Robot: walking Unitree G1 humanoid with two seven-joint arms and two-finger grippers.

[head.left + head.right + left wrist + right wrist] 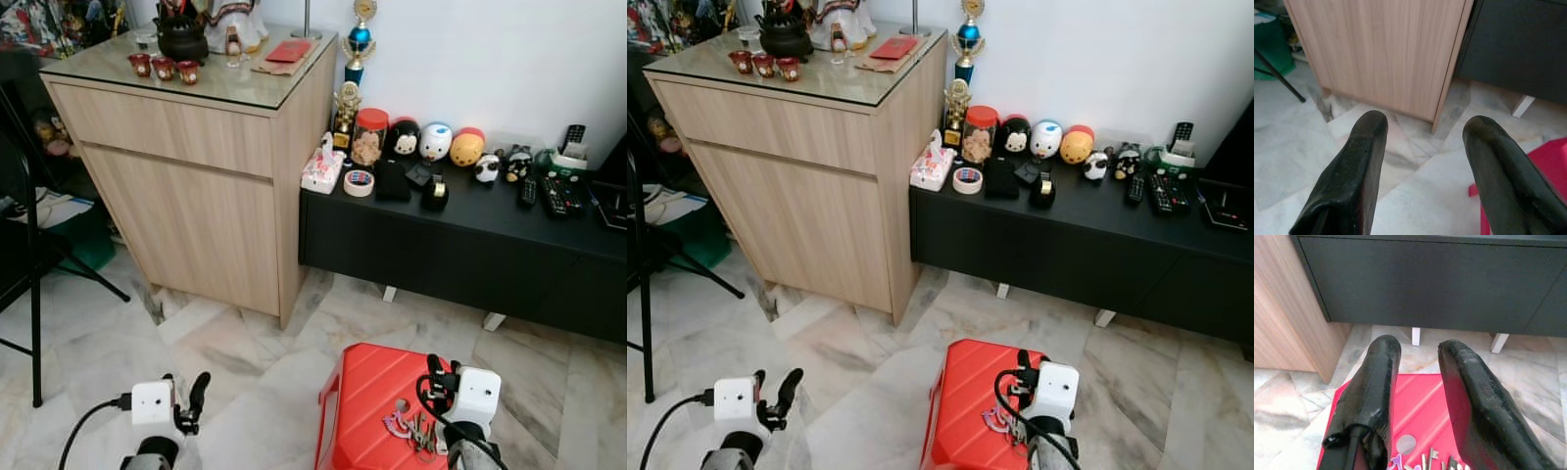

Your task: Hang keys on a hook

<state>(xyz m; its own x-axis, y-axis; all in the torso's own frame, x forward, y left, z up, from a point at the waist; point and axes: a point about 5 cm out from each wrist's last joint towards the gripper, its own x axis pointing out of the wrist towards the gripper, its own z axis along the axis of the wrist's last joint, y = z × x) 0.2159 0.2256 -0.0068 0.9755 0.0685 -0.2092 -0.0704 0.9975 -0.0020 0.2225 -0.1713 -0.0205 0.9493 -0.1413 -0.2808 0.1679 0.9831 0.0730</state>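
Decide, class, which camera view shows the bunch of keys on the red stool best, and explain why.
The left eye view: the keys lie in full on the red stool, beside the right hand. The right eye view shows them partly hidden behind that arm. The right wrist view catches only their tips at the picture's edge.

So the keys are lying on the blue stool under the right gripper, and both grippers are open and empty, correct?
Not quite: the stool is red, not blue, as the left eye view shows. The rest holds: the keys lie on it under the right gripper, and both it and the left gripper are open and empty.
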